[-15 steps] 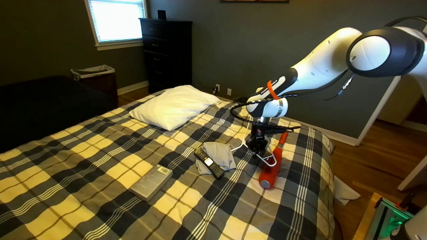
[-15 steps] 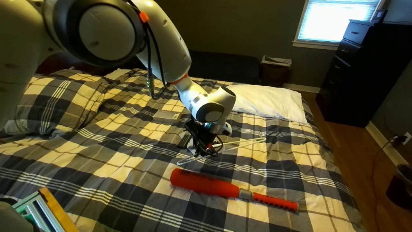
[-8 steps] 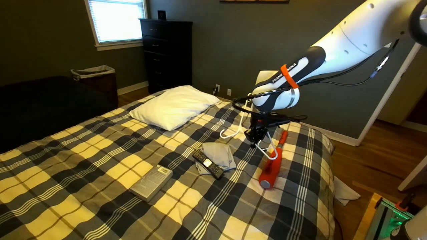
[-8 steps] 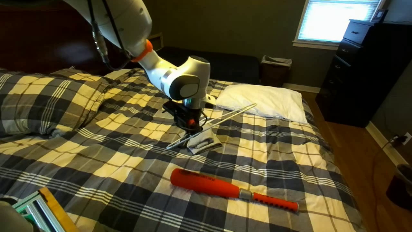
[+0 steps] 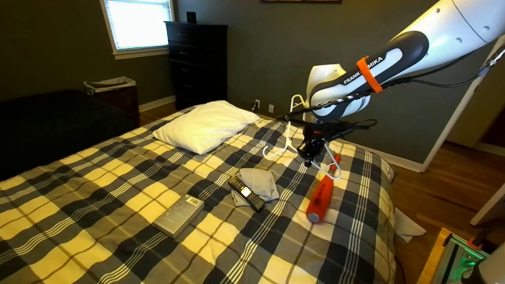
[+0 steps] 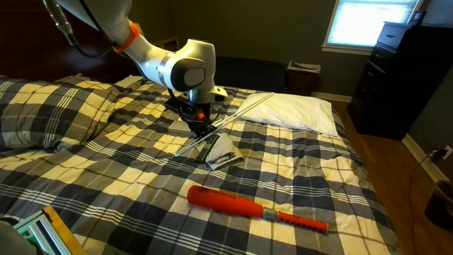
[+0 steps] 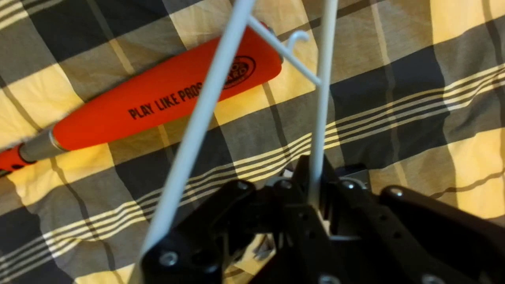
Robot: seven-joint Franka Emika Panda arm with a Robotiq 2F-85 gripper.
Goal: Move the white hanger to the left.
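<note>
The black two-fingered gripper [image 7: 315, 177] is clenched on one bar of the thin white triangular clothes hanger [image 7: 204, 106], which hangs tilted in the air above the yellow, grey and navy plaid bedspread [image 5: 221, 232] — in the wrist view, another bar crosses in front of the tapered red bat [image 7: 158, 94] with black lettering.

Smooth, plastic-looking hanger [image 7: 199, 122], matt bat [image 7: 152, 106] with metallic-looking collar [image 7: 41, 146], softly creased cloth bedspread [image 5: 221, 236]

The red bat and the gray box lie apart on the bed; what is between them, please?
The remote and the gray cloth lie between them, as both exterior views show.
</note>
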